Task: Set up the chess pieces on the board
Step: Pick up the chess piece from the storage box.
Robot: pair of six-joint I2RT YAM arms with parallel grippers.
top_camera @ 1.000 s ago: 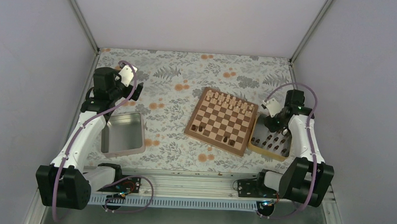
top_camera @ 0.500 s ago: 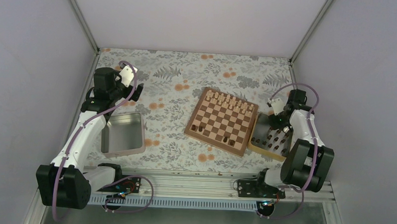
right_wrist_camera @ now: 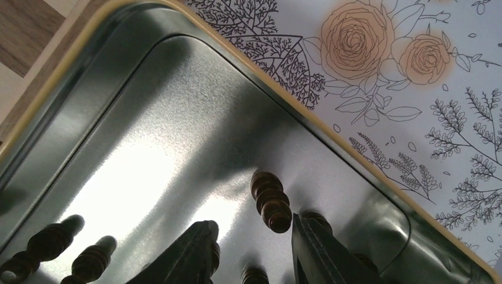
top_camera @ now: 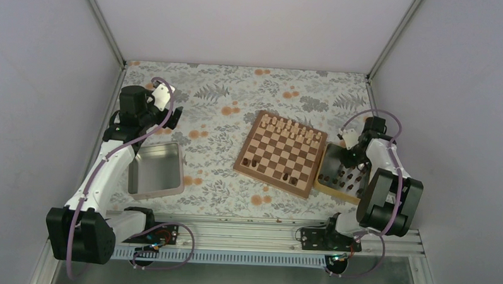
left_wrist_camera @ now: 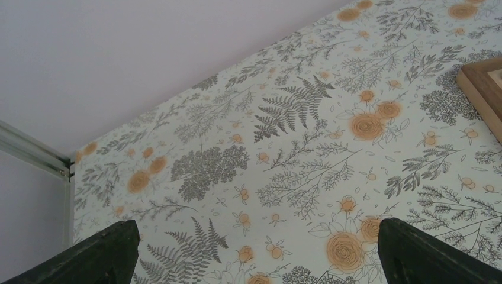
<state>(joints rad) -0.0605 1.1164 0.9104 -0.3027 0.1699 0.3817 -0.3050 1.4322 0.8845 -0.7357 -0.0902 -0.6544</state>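
Observation:
The board (top_camera: 280,154) lies on the floral cloth with pale pieces along its far row and four dark chess pieces (top_camera: 289,178) near its front edge. More dark chess pieces (top_camera: 344,178) stand in a pale-rimmed tray (top_camera: 337,193) to the right of the board. My right gripper (top_camera: 348,162) is down inside that tray. In the right wrist view its jaws (right_wrist_camera: 254,239) are open, and a dark piece (right_wrist_camera: 271,202) stands just past the tips, close to the right finger (right_wrist_camera: 319,251). My left gripper (left_wrist_camera: 260,254) hangs wide open over bare cloth, holding nothing.
A grey metal tin (top_camera: 156,169) sits at the near left beside the left arm. The tray's shiny metal floor (right_wrist_camera: 148,118) holds other dark pieces (right_wrist_camera: 50,242) left of the fingers. The board's corner (left_wrist_camera: 482,89) shows at the right of the left wrist view.
The right arm has swung round and its gripper has gone further into the tray among the dark pieces, jaws slightly narrower. The left arm has not moved.

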